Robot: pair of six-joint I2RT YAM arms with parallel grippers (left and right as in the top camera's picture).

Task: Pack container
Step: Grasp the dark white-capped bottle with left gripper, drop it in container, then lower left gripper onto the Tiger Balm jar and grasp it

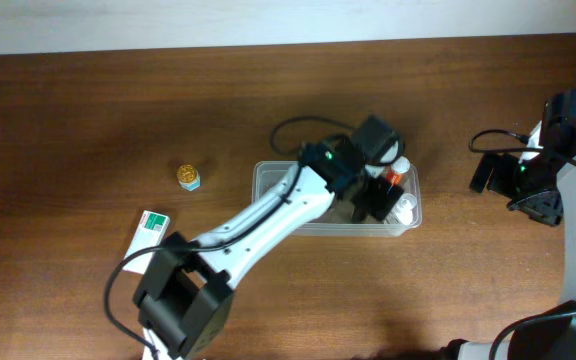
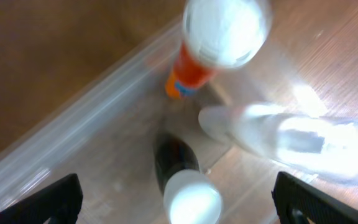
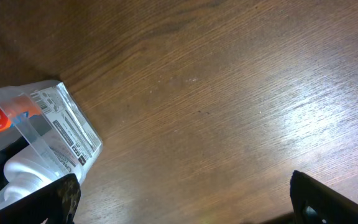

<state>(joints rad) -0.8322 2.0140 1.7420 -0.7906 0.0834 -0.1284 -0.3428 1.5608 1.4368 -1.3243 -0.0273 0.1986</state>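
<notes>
The clear plastic container (image 1: 273, 180) sits mid-table, and its labelled corner shows in the right wrist view (image 3: 67, 124). My left gripper (image 1: 376, 200) hangs open over its right end. In the left wrist view the fingers (image 2: 179, 202) straddle a dark bottle with a white cap (image 2: 188, 196) standing in the tub, not touching it. An orange bottle with a white cap (image 2: 194, 68) and a white bottle standing upright are also inside. My right gripper (image 1: 528, 195) is open and empty over bare table at the far right (image 3: 182, 199).
A small gold-capped bottle (image 1: 188, 177) stands on the table left of the container. A white-and-green carton (image 1: 150, 228) lies at the front left beside the left arm's base. The table's far edge runs along the top.
</notes>
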